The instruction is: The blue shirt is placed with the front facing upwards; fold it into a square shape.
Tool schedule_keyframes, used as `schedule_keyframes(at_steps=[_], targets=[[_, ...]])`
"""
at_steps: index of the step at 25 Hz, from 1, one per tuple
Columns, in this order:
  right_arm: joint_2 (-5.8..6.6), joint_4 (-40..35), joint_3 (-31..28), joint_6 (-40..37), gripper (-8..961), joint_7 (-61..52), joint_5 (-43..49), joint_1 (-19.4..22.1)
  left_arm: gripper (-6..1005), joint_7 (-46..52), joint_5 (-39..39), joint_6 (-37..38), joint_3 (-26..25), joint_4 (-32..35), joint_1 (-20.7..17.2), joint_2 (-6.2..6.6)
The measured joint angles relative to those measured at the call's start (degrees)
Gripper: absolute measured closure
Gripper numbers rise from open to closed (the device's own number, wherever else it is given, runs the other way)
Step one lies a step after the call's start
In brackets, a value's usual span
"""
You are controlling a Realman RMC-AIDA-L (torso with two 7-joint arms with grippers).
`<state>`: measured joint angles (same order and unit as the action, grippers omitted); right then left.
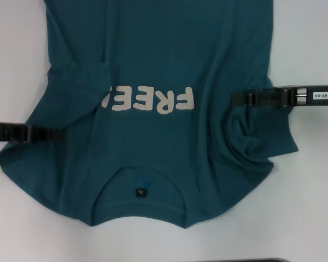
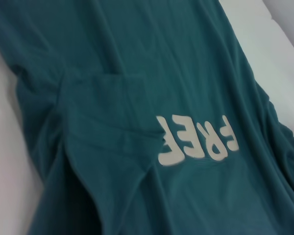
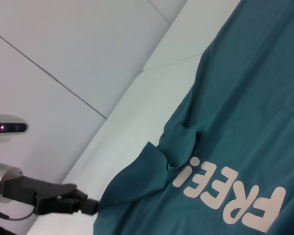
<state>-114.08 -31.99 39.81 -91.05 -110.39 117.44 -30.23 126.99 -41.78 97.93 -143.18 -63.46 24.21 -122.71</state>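
The blue shirt (image 1: 169,49) lies front up on a white table, its neckline with a small black tag (image 1: 140,192) nearest me. Cream lettering (image 1: 153,100) crosses the chest. The sleeve on my left is folded inward over the end of the lettering (image 2: 161,142). My left gripper (image 1: 59,134) reaches in from the left at the shirt's edge; the right wrist view shows this left gripper (image 3: 94,208) shut on the hem of the cloth (image 3: 245,112). My right gripper (image 1: 233,98) lies over the shirt's right side, above bunched cloth (image 1: 251,128).
Bare white table (image 1: 311,207) surrounds the shirt on both sides and in front. A dark edge (image 1: 251,260) shows at the near rim. A white camera unit (image 3: 7,127) and grey wall panels stand behind the left arm.
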Motion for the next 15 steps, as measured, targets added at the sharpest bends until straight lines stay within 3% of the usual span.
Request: schedule_keyframes(at_steps=[4,15], targets=[[0.0,0.0,0.0,0.2,80,0.0,0.0,0.3,967,-0.2,-0.2,-3.0,-2.6,-0.7,0.8,0.19],[0.0,0.1,0.0,0.3,82,0.0,0.0,0.4,933,-1.5,-0.2,-8.6,-1.8,-0.2,2.0,0.05]])
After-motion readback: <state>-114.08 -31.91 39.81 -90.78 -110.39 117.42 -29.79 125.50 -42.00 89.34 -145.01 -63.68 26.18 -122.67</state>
